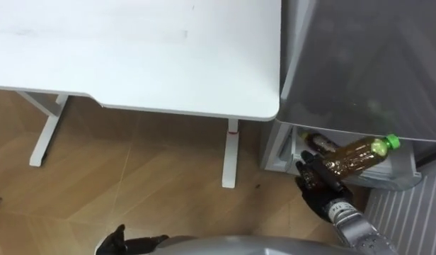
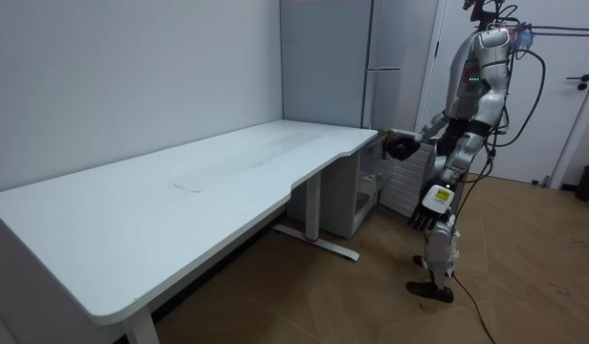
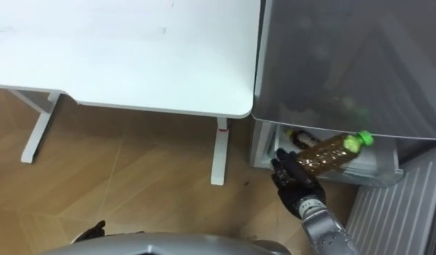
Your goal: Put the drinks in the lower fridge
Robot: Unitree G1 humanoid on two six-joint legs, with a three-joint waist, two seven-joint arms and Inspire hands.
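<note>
Two bottles in frame. The first is a brown drink bottle (image 1: 356, 154) with a green cap (image 1: 392, 141), held in the right hand (image 1: 318, 177), fingers curled round its lower end. The bottle is tilted, cap end up and toward the robot's right, base end in the palm. It sits over the mouth of the open lower fridge compartment (image 1: 400, 175), with the cap just under the bottom edge of the grey upper fridge door (image 1: 366, 64). Can't tell whether it's in past the opening or just in front of it; it isn't resting on anything visible.

The second bottle (image 1: 323, 142) is brown with a light yellowish cap end. It lies inside the same compartment, just behind the held one on the side nearer the desk.

A ribbed white panel (image 1: 409, 212) sits just beside the compartment at bottom right.

The left hand (image 1: 117, 239) is low at the bottom left edge, well apart from the fridge. In the room view it hangs by the robot's thigh and carries nothing. It's open.

A white desk (image 1: 147, 57) butts up beside the fridge, corner nearly touching the grey door, on white legs (image 1: 231, 152) over a wood floor (image 1: 133, 188).

In the room view the robot stands upright at the desk's end, facing the fridge, right arm stretched toward it. A white room door (image 2: 581, 86) is behind it, on the room view's right.
</note>
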